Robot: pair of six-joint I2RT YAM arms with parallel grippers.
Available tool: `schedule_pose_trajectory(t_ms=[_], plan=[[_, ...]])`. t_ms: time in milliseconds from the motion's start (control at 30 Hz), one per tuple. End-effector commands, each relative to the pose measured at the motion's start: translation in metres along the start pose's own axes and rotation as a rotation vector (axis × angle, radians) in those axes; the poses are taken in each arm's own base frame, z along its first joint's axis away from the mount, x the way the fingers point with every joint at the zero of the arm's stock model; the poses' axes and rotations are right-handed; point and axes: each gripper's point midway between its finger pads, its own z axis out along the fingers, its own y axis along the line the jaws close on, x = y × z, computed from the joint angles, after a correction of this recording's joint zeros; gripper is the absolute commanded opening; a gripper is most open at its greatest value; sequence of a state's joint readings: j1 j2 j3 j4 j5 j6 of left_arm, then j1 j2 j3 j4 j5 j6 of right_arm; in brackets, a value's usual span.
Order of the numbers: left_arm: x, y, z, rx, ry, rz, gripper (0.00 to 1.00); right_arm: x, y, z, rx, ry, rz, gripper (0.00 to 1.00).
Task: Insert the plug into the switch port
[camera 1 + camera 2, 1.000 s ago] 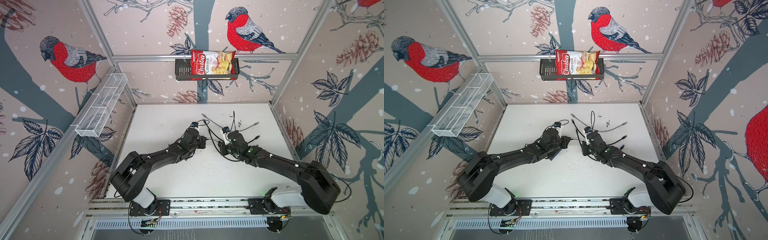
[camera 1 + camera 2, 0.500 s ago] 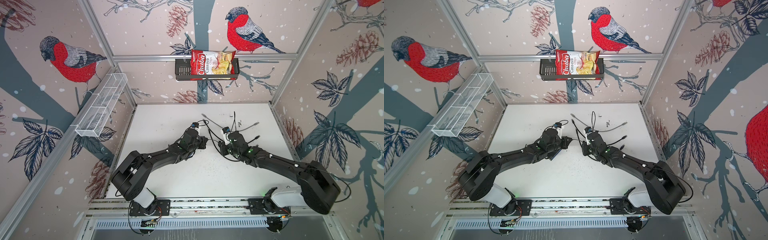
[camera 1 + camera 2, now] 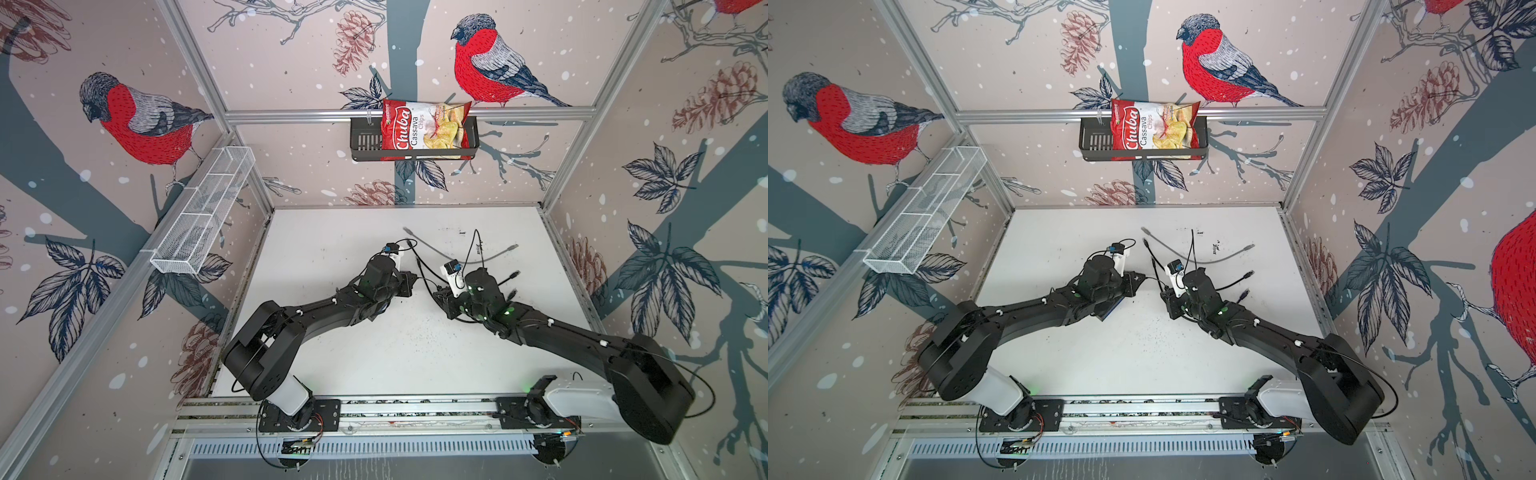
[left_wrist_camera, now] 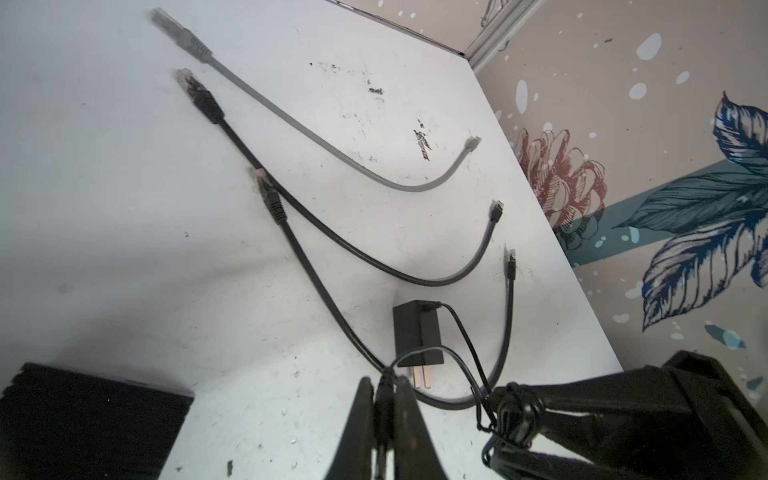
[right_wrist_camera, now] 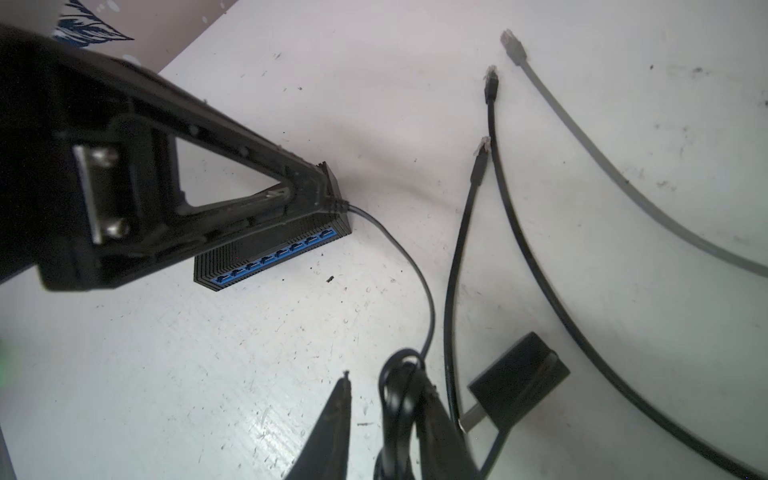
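The switch (image 5: 266, 253) is a flat black box with a row of blue ports along one long edge. It lies under my left arm, and its corner (image 4: 83, 415) shows in the left wrist view. My left gripper (image 4: 384, 386) is shut on the black plug (image 4: 384, 401); its thin cable leaves at the fingertips. Those fingertips (image 5: 328, 195) stand over the switch's far corner, hiding the switch port. My right gripper (image 5: 386, 395) is open, with the coiled cable bundle (image 5: 399, 374) leaning on one finger. In both top views the grippers (image 3: 409, 282) (image 3: 1169, 303) face each other mid-table.
The black power adapter (image 4: 417, 332) (image 5: 519, 382) lies by my right gripper, prongs showing. One grey network cable (image 3: 457, 255) and two black ones (image 4: 316, 216) curve across the far table. A chips bag (image 3: 424, 129) sits in a wall basket; a white mesh tray (image 3: 203, 216) hangs on the left wall.
My right gripper's jaws have parted, and the cable bundle is no longer pinched. The left gripper stays shut on the plug. Both arms have barely moved.
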State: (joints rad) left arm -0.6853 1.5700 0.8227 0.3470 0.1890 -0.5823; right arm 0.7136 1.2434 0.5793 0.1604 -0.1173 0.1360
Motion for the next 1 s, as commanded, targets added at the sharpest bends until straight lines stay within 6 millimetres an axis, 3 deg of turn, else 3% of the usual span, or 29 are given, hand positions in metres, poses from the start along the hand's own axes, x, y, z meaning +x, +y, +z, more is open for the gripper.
schedule_pose_trajectory(t_ms=[0, 267, 433, 633, 767, 967], plan=[[-0.009, -0.019, -0.003, 0.08, -0.01, 0.082, 0.05, -0.024, 0.012, -0.012, -0.052, -0.125, -0.165, 0.3], [-0.004, -0.025, -0.003, 0.122, 0.073, 0.185, 0.05, -0.04, 0.022, -0.035, -0.107, -0.301, -0.432, 0.3], [-0.003, -0.021, -0.005, 0.12, 0.086, 0.197, 0.05, -0.046, 0.011, -0.034, -0.066, -0.329, -0.483, 0.32], [-0.004, -0.017, -0.005, 0.106, 0.08, 0.194, 0.05, -0.035, 0.008, -0.031, -0.107, -0.281, -0.514, 0.44], [-0.007, -0.015, -0.004, 0.102, 0.07, 0.187, 0.05, -0.031, 0.0, -0.03, -0.071, -0.274, -0.5, 0.43], [-0.007, -0.019, -0.004, 0.131, 0.089, 0.214, 0.04, -0.031, 0.013, -0.03, -0.129, -0.323, -0.593, 0.43]])
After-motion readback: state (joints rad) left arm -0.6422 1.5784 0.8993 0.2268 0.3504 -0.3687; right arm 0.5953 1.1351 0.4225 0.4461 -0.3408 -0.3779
